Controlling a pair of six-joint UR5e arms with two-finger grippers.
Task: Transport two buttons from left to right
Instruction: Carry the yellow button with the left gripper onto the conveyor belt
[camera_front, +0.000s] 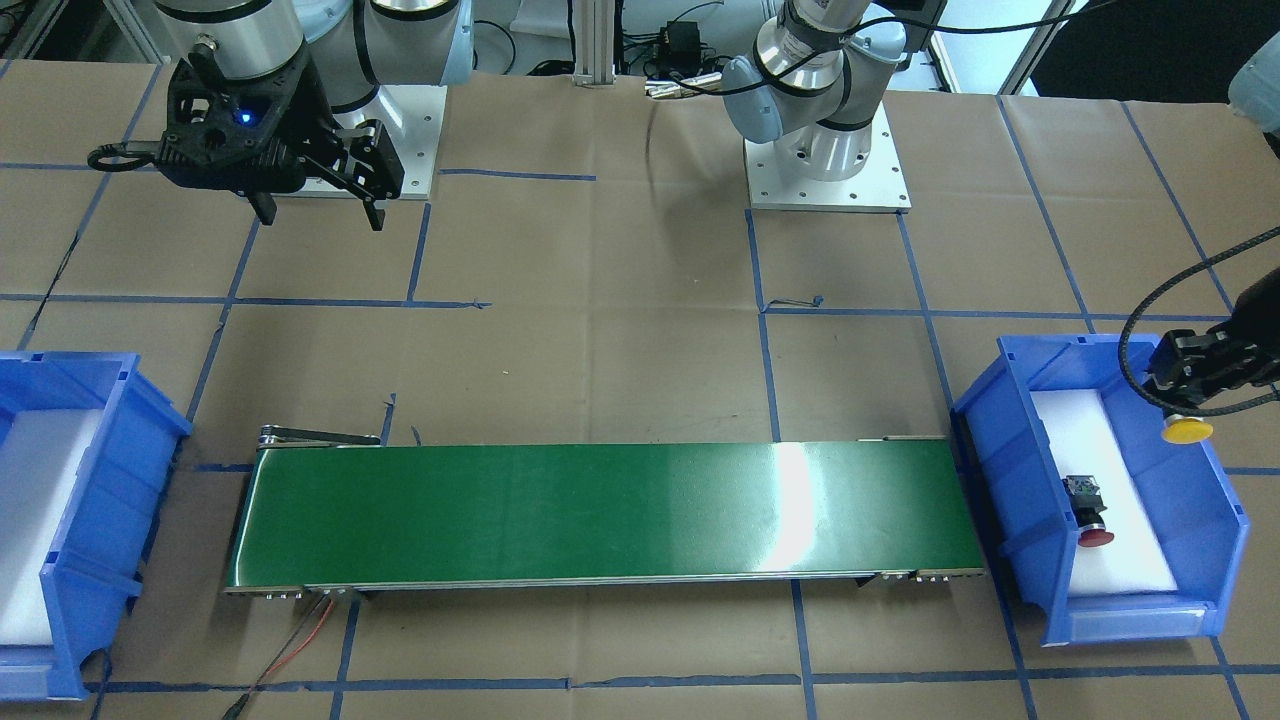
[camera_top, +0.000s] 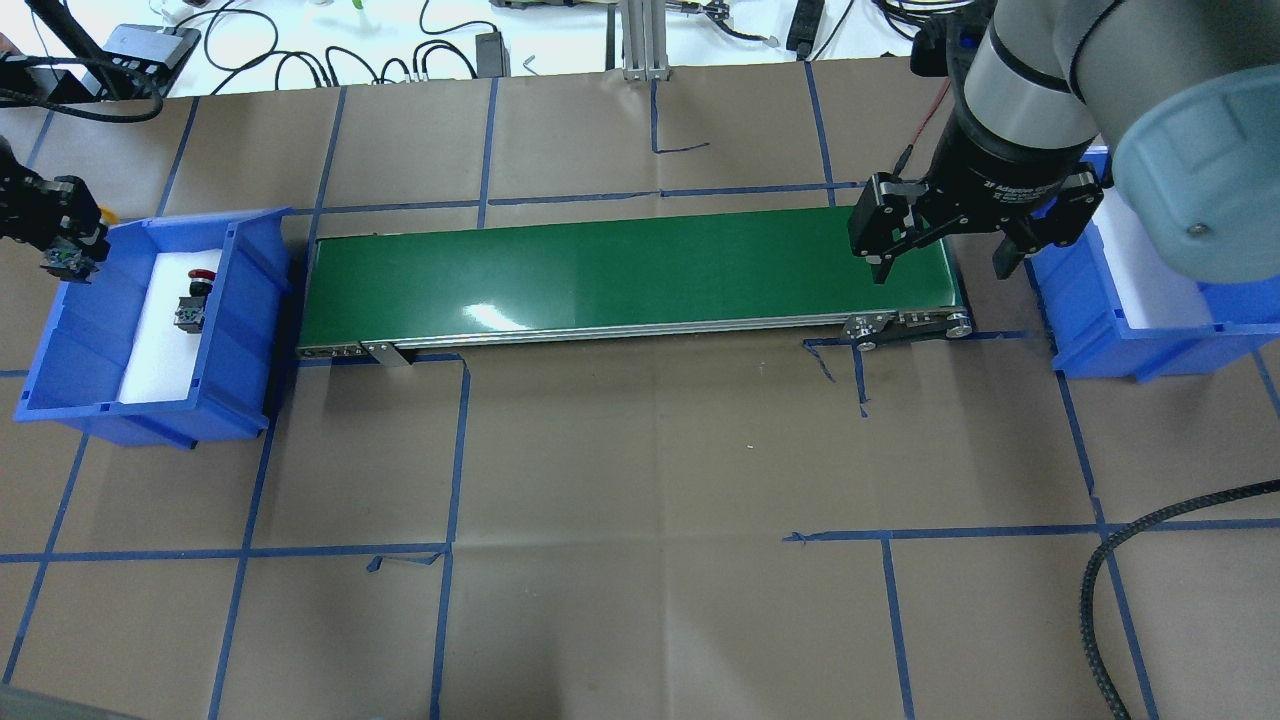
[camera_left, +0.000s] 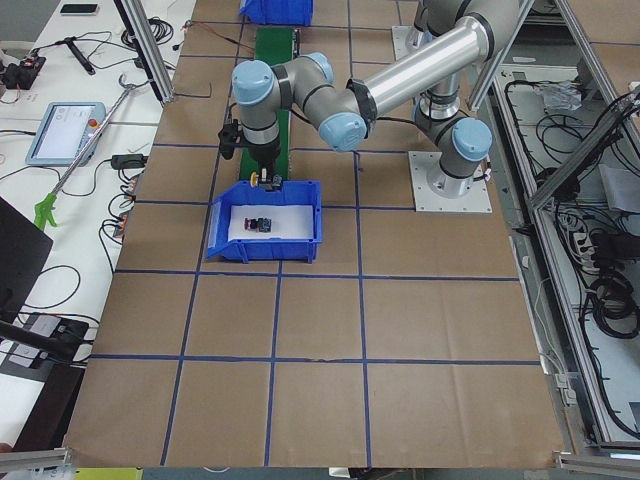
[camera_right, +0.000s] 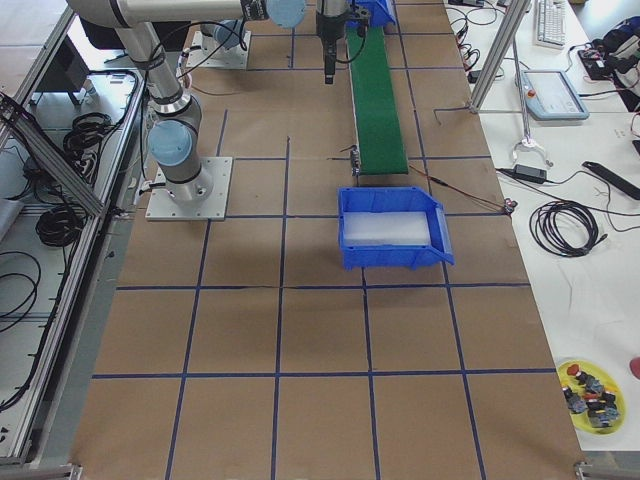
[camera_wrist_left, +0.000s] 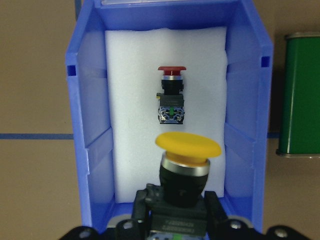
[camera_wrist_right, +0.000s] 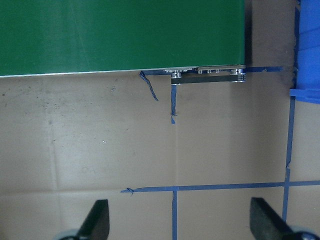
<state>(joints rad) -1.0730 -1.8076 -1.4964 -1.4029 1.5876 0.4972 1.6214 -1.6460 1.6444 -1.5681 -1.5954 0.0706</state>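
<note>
Left hand (camera_wrist_left: 177, 206) pinches yellow button (camera_wrist_left: 188, 145), lower centre of wrist view, above blue bin (camera_wrist_left: 85, 125); red button (camera_wrist_left: 171, 95) lies inside, centre. Raise it well clear of the bin before swinging toward the belt (camera_wrist_left: 300, 95). Right hand (camera_top: 940, 262) spread.

arms (camera_left: 430, 60): silver tubes, pale-blue joint caps | right hand (camera_front: 323, 218): black, blue light | cable (camera_top: 1086, 595): black braided

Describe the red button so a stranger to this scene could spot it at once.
Beside the long green conveyor belt, at the robot's left end, sits a blue bin lined with white foam. The red button lies on its side on that foam; the yellow button is in the left gripper.
</note>
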